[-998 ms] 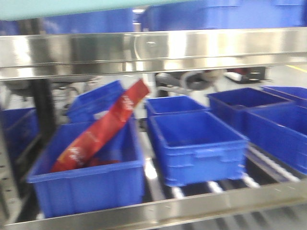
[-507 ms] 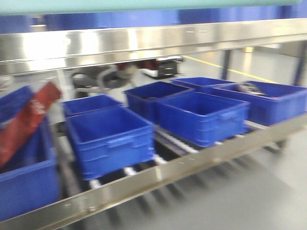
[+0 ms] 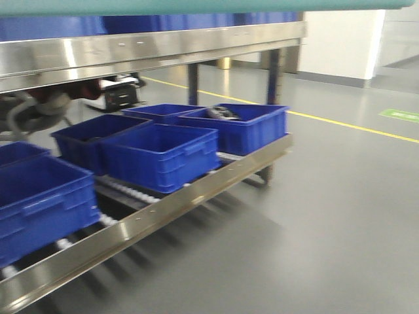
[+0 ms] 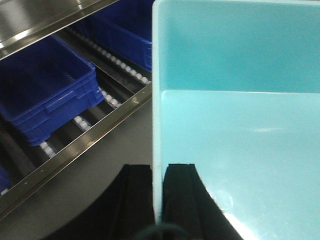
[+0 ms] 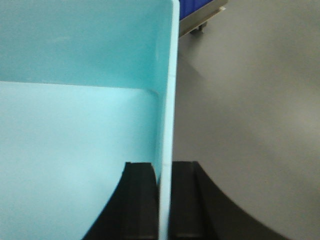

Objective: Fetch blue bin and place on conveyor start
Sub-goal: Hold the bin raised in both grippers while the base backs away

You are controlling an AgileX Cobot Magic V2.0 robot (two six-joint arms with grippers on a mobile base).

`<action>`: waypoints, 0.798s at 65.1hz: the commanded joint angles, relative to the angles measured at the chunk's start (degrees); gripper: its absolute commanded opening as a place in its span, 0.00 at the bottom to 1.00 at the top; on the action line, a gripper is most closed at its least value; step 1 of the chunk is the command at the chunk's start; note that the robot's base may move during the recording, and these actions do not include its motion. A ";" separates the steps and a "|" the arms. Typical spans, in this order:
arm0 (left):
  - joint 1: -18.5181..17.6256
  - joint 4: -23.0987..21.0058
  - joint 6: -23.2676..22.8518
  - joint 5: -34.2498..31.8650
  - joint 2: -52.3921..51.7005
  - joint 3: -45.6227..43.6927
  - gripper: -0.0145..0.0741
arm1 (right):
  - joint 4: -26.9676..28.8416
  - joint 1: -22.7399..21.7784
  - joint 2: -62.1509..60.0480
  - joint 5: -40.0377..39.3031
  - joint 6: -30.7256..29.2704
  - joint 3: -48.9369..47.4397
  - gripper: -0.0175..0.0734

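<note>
Clamping onto the blue bin point(image 4: 240, 125), the left end effector point(image 4: 158, 192) sits at the bottom centre of its wrist view, black fingers point(image 4: 135, 200) squeezed on the tub's side wall. Over on the opposite wall, the right end effector point(image 5: 164, 195) does the same. The front view only catches the bin as a teal strip along the top edge, above dark blue crates point(image 3: 160, 154) on the steel roller rack point(image 3: 196, 190).

The front view looks forward from just under the bin point(image 3: 196, 5), whose edge lines the top of the frame. It faces the rack point(image 3: 163, 206) at an angle, with open floor point(image 3: 327, 222) on the right. Each wrist view sits very close and looks along its gripper. The left gripper point(image 4: 160, 172) is at the bin's left wall with the rack beyond it, and the right gripper point(image 5: 165, 170) is at the right wall with floor beyond. All three views share the bin.
</note>
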 commanded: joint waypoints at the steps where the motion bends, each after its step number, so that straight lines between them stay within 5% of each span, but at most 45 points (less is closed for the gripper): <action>1: -0.39 1.65 0.19 -1.66 -0.40 -0.05 0.04 | -1.18 0.16 -0.41 -0.84 -0.33 -0.43 0.01; 52: -0.39 1.92 0.19 -1.66 -0.43 -0.05 0.04 | -1.19 0.16 -0.41 -0.98 -0.33 -0.43 0.01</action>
